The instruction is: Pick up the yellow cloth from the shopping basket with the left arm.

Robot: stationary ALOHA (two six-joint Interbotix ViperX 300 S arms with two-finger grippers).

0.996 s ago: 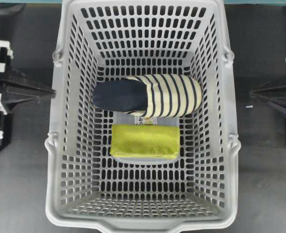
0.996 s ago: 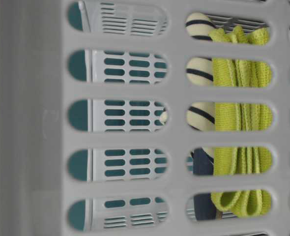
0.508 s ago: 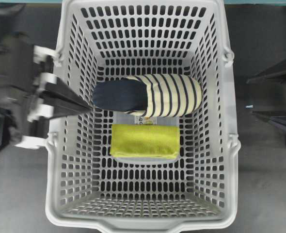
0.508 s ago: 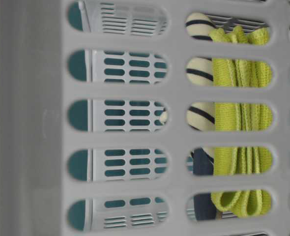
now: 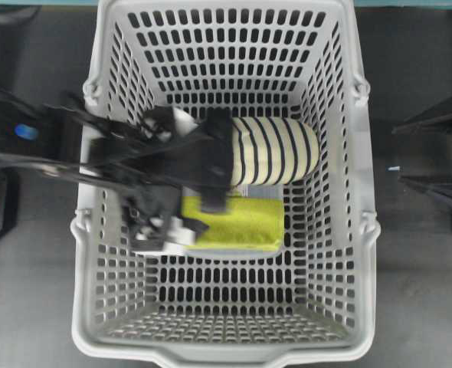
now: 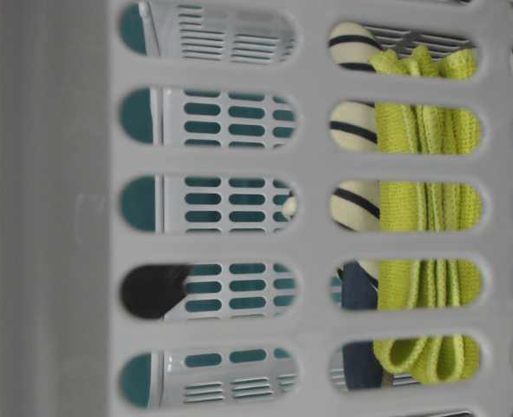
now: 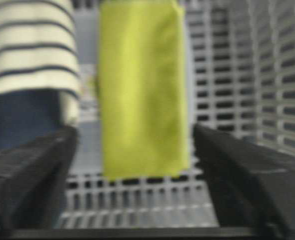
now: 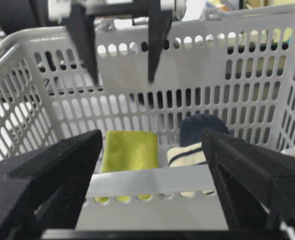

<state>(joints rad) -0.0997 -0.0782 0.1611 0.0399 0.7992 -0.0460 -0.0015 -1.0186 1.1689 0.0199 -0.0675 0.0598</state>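
The yellow cloth (image 5: 245,222) lies folded flat on a clear plastic package in the shopping basket (image 5: 226,356), just in front of a striped slipper (image 5: 276,149). The left arm reaches in from the left, blurred, and hides the cloth's left end. My left gripper (image 5: 214,169) hangs open above the cloth. In the left wrist view the cloth (image 7: 140,90) lies between the spread fingers of that gripper (image 7: 135,130), with nothing held. My right gripper (image 5: 398,152) is open outside the basket's right wall, and through it (image 8: 152,137) I see the cloth (image 8: 130,150).
The cream and navy slipper (image 7: 27,45) lies close beside the cloth's far long edge. The basket's tall slotted walls (image 6: 56,217) enclose both; its near rim (image 8: 152,182) crosses the right wrist view. A paper label shows under the slipper. Dark tabletop surrounds the basket.
The left arm has swung from the left side over the rim into the basket, and its gripper has opened. The right gripper has opened too but has stayed put.
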